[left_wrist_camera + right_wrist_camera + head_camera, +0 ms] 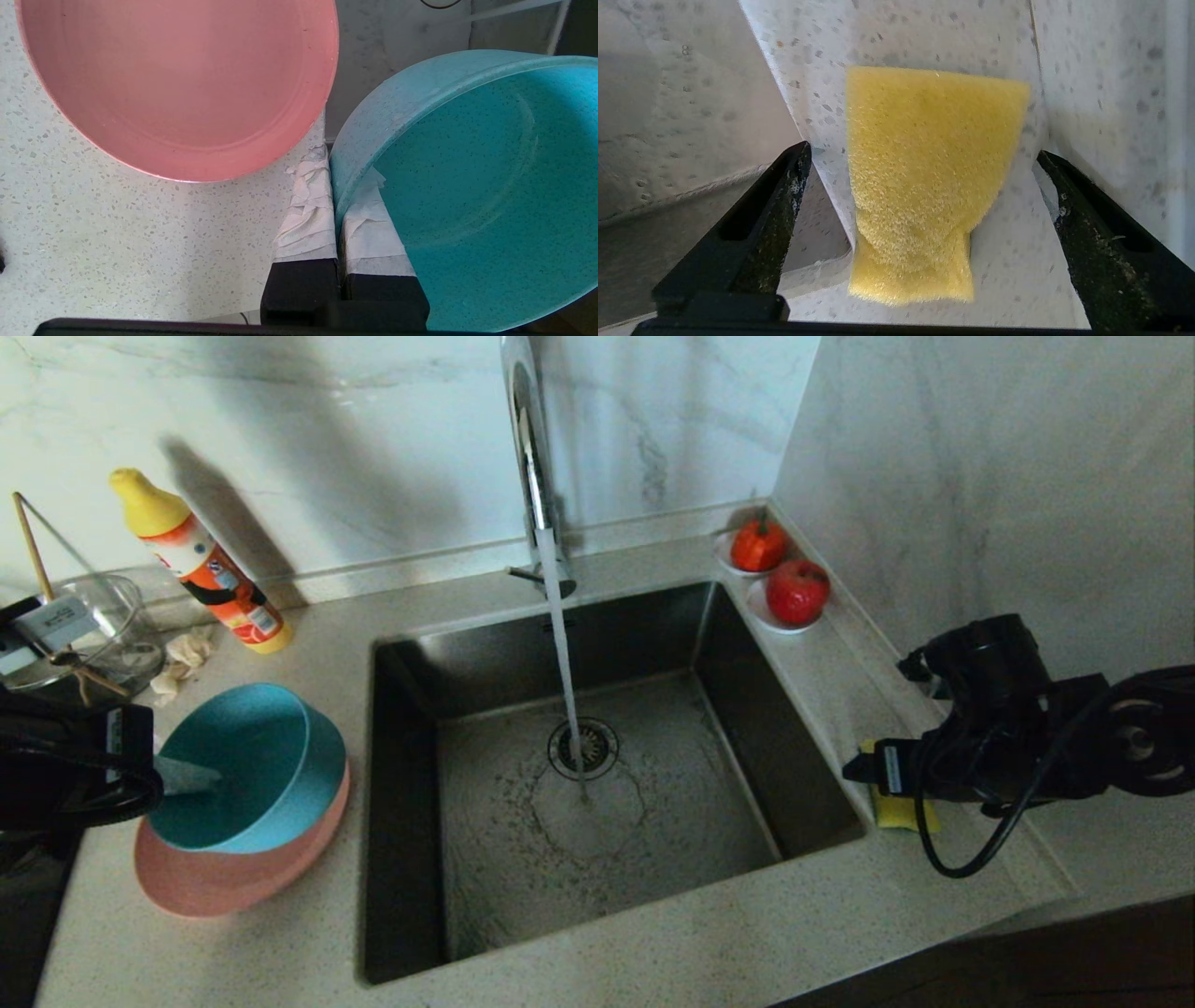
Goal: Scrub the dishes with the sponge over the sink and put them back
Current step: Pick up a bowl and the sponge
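Observation:
The teal bowl (252, 765) (467, 163) tilts above the pink plate (233, 882) (177, 84), left of the sink (653, 840). My left gripper (201, 775) (338, 168) is shut on the bowl's rim, one taped finger inside and one outside. Right of the sink, the yellow sponge (898, 812) (934, 116) lies flat on the counter. Just above it my right gripper (873, 775) (922, 154) stands open, its black fingers (784, 186) on either side and clear of the foam. Water runs from the tap (532, 457) onto the drain (583, 747).
An orange spray bottle (205, 565), a glass bowl (93, 625) and a beige rag (182, 658) stand behind the dishes. Two saucers with red fruit (796, 590) sit at the sink's back right corner. A marble wall (980, 476) rises close behind the right arm.

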Controlling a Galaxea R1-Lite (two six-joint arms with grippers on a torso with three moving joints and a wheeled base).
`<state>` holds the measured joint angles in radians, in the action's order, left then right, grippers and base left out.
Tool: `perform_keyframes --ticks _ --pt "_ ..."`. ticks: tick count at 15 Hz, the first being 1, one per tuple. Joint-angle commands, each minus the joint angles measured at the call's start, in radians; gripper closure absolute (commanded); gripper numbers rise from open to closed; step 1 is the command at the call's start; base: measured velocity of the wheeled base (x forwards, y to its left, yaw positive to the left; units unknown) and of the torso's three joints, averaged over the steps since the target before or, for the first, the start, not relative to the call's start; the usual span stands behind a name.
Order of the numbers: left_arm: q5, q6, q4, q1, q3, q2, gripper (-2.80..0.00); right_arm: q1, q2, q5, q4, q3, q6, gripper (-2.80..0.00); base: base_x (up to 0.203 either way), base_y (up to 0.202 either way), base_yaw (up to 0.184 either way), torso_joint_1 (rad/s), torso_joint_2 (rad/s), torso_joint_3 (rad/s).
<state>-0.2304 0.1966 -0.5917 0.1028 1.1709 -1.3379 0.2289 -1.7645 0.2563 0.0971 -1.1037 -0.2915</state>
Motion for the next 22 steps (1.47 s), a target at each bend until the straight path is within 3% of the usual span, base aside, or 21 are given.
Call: perform_keyframes --ticks 1,11,22 --pt "0.0 0.001 -0.003 0.0 0.003 0.002 0.0 0.003 0.002 -0.004 0.064 -0.044 -0.059 -2.8 0.0 0.0 0.0 0.0 0.0 0.0" --pt "0.0 0.001 -0.003 0.0 -0.007 0.005 0.0 0.038 0.005 -0.045 0.185 -0.102 -0.186 -2.8 0.0 0.0 0.0 0.0 0.0 0.0" --pt "-0.001 0.001 -0.003 0.0 -0.005 0.006 0.0 0.06 0.004 -0.106 0.248 -0.113 -0.238 -2.8 0.0 0.0 0.0 0.0 0.0 0.0"
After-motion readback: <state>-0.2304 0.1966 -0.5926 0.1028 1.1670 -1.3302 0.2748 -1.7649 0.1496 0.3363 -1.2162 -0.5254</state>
